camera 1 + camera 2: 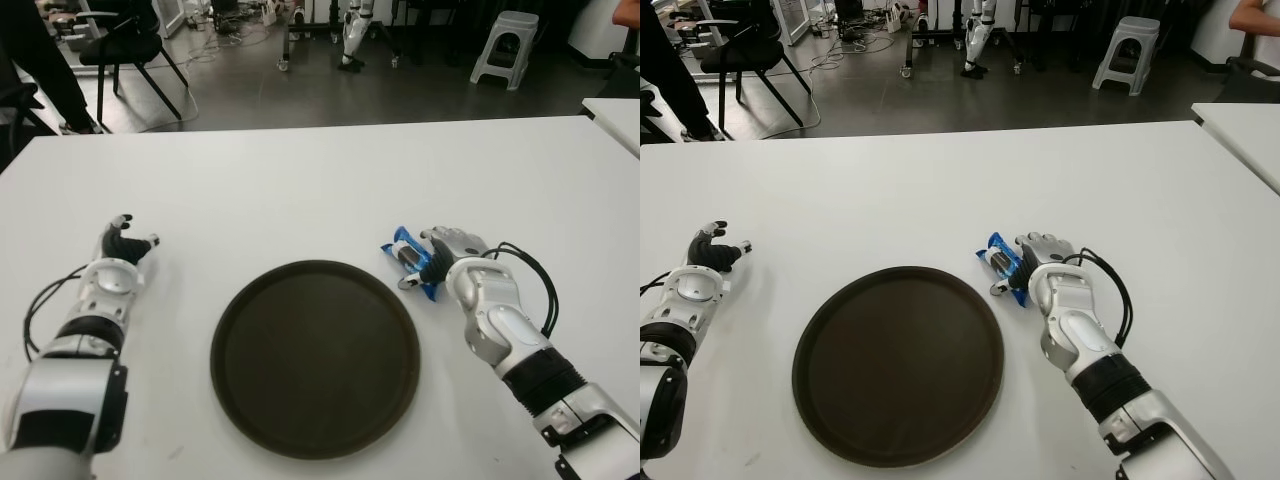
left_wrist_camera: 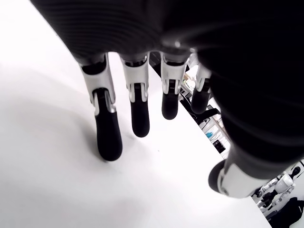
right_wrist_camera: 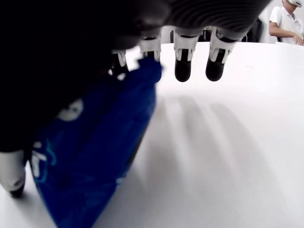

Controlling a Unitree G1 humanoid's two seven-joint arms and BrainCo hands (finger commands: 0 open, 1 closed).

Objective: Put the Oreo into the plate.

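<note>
Fingers (image 3: 183, 66) of my right hand (image 1: 447, 258) half-close around the blue Oreo packet (image 1: 408, 256); thumb should pinch firmly before lifting toward the round dark plate (image 1: 315, 357). Left hand (image 1: 118, 250) lies open on the white desk (image 1: 300, 190).

From my head cameras I look forward and down over the white table (image 1: 320, 170), both eyes sharing the dark plate (image 1: 315, 355), both hands and the room beyond; the right eye sits slightly aside, so everything shifts leftward in it. My left wrist camera sits close behind the left hand (image 2: 137, 104), facing along its fingers over the tabletop. My right wrist camera looks from just as near past the right hand (image 3: 190, 57), with the blue Oreo pack (image 3: 95, 161) filling its foreground.
</note>
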